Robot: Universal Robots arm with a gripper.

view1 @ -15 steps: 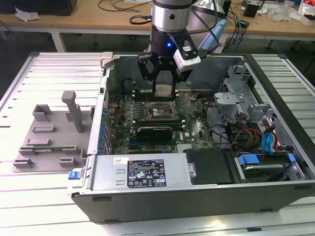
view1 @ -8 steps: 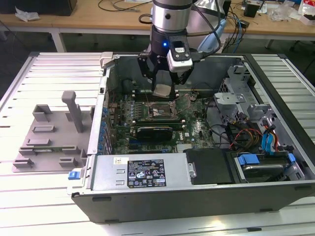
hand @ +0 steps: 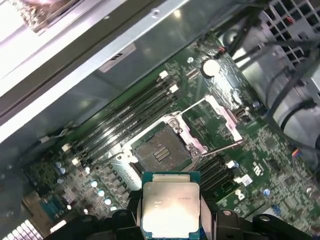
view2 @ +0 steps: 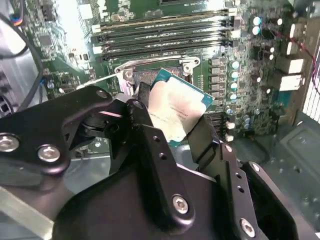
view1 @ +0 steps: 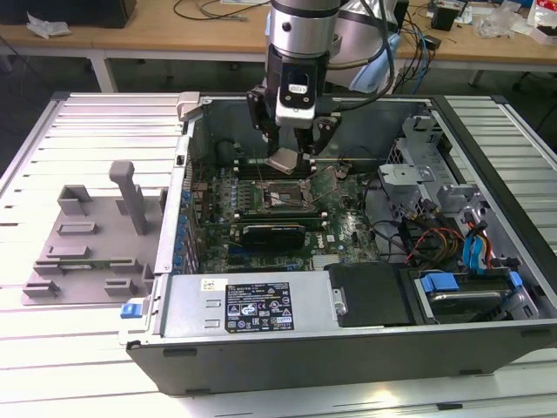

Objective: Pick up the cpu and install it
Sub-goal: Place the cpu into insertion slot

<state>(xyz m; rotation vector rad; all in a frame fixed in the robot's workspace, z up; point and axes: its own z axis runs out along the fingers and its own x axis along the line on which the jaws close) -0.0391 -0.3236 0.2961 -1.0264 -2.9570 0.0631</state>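
Black gripper (view2: 175,122) closed on the cpu (hand: 171,204), arm (view1: 300,35) pointing straight down, above the open socket (hand: 162,150)

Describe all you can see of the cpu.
The cpu is a small flat square chip: shiny silver-grey metal top with faint print, thin teal-green rim. Black fingers pinch two opposite edges. It hangs tilted above the open, empty socket on the green motherboard, touching nothing else.

Wooden desk (view1: 174,39) behind slatted table (view1: 61,348)
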